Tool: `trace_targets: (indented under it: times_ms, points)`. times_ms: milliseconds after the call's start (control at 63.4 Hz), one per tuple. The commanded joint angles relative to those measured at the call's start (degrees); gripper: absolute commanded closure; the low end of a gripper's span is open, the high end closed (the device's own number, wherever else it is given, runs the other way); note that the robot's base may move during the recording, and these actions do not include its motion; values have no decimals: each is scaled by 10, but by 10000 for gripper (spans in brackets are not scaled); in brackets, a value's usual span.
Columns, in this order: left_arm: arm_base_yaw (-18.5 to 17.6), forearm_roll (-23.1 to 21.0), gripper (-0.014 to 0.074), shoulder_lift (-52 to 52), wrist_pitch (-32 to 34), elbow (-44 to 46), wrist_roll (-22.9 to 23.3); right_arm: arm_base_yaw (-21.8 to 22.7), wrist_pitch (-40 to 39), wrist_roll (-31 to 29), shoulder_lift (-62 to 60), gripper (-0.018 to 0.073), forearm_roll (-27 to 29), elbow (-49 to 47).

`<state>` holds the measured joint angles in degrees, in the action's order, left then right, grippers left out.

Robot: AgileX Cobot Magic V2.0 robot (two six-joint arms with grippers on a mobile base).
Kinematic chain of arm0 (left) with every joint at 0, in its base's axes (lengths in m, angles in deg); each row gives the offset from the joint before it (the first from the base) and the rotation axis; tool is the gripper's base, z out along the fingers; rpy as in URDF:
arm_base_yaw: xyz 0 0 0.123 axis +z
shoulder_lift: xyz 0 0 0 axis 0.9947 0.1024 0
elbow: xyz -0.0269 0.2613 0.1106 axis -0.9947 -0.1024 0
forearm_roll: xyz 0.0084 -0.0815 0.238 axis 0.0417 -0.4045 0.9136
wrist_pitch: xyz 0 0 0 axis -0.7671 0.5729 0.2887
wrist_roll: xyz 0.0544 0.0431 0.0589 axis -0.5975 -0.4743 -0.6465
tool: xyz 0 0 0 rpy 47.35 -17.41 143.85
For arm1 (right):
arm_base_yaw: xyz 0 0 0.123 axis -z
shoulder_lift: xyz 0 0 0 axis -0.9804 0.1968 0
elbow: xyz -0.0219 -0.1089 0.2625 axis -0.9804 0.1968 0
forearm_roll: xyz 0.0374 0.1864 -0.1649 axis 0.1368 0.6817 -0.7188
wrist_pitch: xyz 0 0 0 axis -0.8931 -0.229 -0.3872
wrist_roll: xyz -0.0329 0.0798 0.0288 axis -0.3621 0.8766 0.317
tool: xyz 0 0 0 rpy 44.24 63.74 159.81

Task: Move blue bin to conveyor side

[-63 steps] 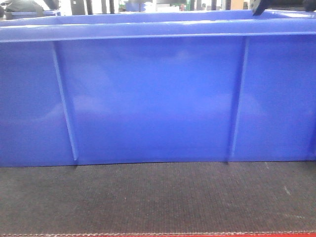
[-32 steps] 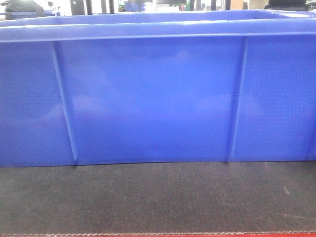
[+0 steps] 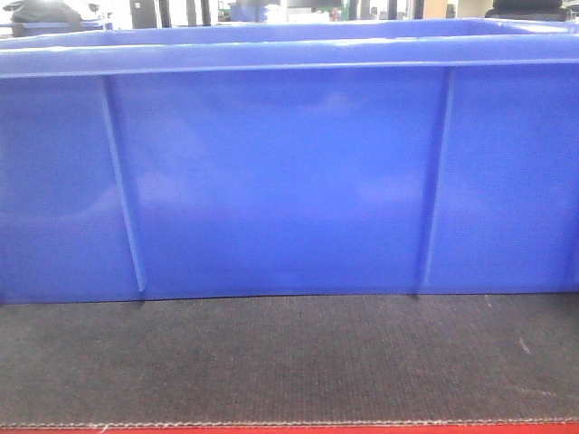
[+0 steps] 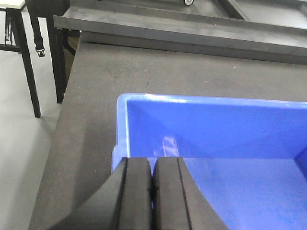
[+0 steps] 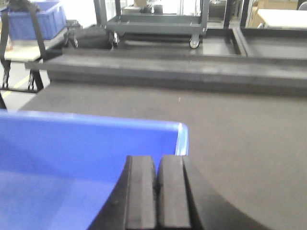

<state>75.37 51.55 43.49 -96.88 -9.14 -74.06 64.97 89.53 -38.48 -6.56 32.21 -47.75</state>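
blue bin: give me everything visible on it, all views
The blue bin is a large glossy blue plastic crate with smooth walls, slim vertical ribs and a thick rolled rim. It sits upright on the dark woven mat, filling the front view. Its inside looks empty where visible. The left claw and right claw each sit at a side wall, fingers pressed together; whether rim lies between them is unclear.

left gripper (image 4: 152, 191): jaws closed | right gripper (image 5: 157, 194): jaws closed

Both tools (image 4: 152, 191) (image 5: 157, 191): matte blk, ribbed rubber pads.
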Motion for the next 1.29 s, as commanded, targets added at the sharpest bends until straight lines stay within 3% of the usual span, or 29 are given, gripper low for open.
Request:
trace_targets:
  times_ms: [0, 237, 505, 568, 915, 1277]
  points:
    - [1, 3, 616, -63, 58, -81, 5, 0, -40, 2, -38, 648, -6, 49]
    - [1, 3, 616, -226, 156, -282, 5, 0, -102, 2, -150, 648, -6, 177]
    - [1, 5, 616, -369, 173, -413, 5, 0, -116, 2, -307, 648, -6, 320]
    - [1, 24, 616, -405, 176, -438, 5, 0, -116, 2, -352, 648, -8, 349]
    - [1, 65, 616, -558, 173, -466, 5, 0, -60, 2, -499, 648, -8, 389]
    - [1, 65, 616, -577, 172, -466, 5, 0, -62, 2, -507, 648, -8, 389]
